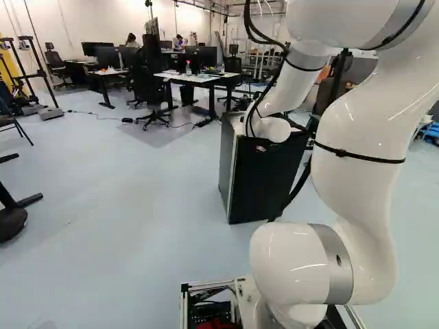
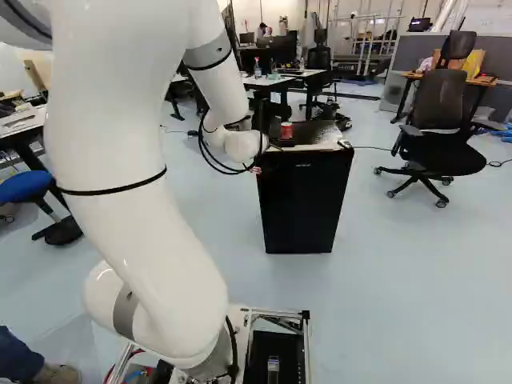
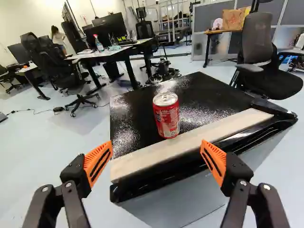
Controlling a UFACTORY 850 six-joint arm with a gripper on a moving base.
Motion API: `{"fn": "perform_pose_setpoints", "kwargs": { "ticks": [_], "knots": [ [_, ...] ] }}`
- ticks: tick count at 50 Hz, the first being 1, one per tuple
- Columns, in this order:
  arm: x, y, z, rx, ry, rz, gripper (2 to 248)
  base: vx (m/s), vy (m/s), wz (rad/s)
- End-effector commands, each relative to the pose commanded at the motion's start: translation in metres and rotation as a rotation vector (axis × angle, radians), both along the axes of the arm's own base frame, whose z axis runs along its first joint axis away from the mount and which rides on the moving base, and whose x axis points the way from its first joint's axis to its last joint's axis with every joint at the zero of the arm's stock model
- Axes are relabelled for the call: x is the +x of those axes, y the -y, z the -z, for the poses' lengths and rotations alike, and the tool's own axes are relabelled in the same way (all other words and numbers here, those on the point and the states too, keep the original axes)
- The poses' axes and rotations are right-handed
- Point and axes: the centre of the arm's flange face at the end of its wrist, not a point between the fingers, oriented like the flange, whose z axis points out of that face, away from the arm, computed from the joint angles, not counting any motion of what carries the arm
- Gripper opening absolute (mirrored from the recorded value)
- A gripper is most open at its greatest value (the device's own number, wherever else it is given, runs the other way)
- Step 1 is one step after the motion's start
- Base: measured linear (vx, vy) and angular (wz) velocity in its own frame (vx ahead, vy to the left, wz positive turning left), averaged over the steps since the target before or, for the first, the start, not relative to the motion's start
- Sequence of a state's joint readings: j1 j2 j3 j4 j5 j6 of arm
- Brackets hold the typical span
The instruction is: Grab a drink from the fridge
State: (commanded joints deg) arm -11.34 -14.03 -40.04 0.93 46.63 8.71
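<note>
The hand gapes before a red can atop the fridge.

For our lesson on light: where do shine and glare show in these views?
Wrist view: speckled glare on the black fridge top, highlights on the red can; left base view: thin bright streaks on the white arm; right base view: fridge front mostly dark.

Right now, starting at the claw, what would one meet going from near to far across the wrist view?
Open claw → pale strip along the near edge of the black fridge top → red can standing on that top → desk beyond the fridge.
</note>
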Motion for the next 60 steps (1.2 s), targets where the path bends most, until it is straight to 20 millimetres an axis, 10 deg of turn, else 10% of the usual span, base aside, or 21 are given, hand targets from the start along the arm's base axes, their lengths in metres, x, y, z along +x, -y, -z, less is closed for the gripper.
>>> {"fn": "perform_pose_setpoints", "kwargs": {
  "ticks": [60],
  "knots": [
    [0.039, 0.012, 0.027, -0.058, 0.199, -0.026, 247, 0.000, 0.000, 0.000]
  ]
}}
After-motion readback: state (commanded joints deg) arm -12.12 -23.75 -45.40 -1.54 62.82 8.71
